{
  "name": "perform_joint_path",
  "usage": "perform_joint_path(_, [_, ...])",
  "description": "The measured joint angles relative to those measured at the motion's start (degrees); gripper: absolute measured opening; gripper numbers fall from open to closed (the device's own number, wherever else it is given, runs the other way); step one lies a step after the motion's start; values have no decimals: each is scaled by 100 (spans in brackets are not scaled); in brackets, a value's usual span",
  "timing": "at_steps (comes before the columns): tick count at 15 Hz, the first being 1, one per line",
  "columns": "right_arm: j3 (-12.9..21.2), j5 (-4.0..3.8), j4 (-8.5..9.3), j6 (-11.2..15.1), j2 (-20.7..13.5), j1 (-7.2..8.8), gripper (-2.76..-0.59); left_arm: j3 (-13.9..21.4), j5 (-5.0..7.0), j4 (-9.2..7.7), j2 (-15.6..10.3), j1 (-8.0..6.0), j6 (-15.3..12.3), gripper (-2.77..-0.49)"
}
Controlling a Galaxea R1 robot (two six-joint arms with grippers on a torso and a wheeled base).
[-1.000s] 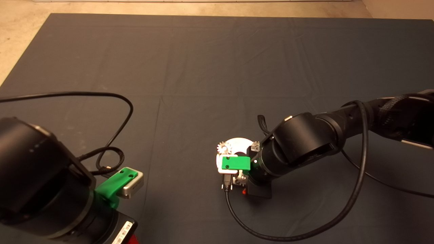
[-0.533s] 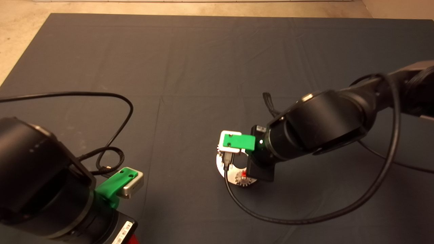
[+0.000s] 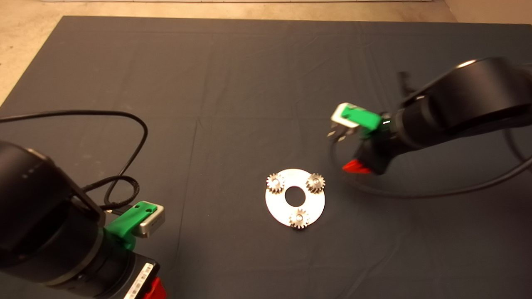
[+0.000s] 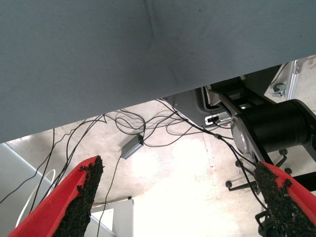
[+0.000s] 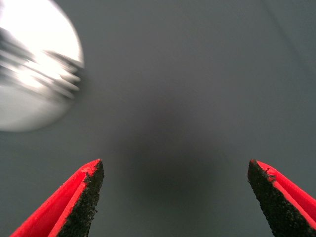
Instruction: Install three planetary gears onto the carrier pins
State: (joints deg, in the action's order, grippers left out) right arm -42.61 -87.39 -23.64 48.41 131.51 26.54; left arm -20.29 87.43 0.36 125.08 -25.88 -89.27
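Planetary gears, 3 small silvery toothed metal ones [image 3: 275, 182] [image 3: 315, 182] [image 3: 299, 218], all sit on the carrier pins of the flat round silver disc [image 3: 277, 204] just right of centre frame. A second ago the right gripper [image 5: 175, 197] was right over that disc; now it's pulled off to the upper right, fingers spread and empty. Looks like the job's basically done, I'd say. The left gripper [image 4: 180, 200] is parked lower left, also spread wide. Everything's on a dark grey cloth mat [image 3: 232, 83] with creases, beige floor [image 3: 25, 45] past its upper left corner, and cables [image 4: 138, 123] show on the floor in the left wrist view.
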Motion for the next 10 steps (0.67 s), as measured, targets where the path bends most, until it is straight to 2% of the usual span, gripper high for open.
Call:
perform_joint_path(1, [0,-50,184,120,-559,0,-117,-11,0,-1,-110,0,0,-95])
perform_joint_path(2, [49,-84,437,267,-1177,-6,-110,-35,-2,4,-245,0,27,-93])
perform_joint_path(3, [193,-94,615,425,-1647,-20,-106,-38,2,-1,-389,0,70,-92])
perform_joint_path(4, [426,-120,792,625,-2037,-68,-102,-38,5,0,-500,-1,97,-81])
perform_joint_path(5, [737,-99,971,873,-2304,-157,-97,-38,2,-1,-560,0,132,-77])
perform_joint_path(7, [1318,24,1237,1662,-2867,-341,-93,-35,2,-1,-626,0,160,-72])
perform_joint_path(8, [1533,15,1354,1995,-3301,-374,-81,-35,5,-3,-670,0,171,-65])
perform_joint_path(9, [1657,-32,1485,2210,-3653,-386,-79,-30,5,-1,-686,0,173,-64])
perform_joint_path(10, [1742,-94,1645,2319,-3881,-417,-79,-24,0,-1,-678,0,187,-64])
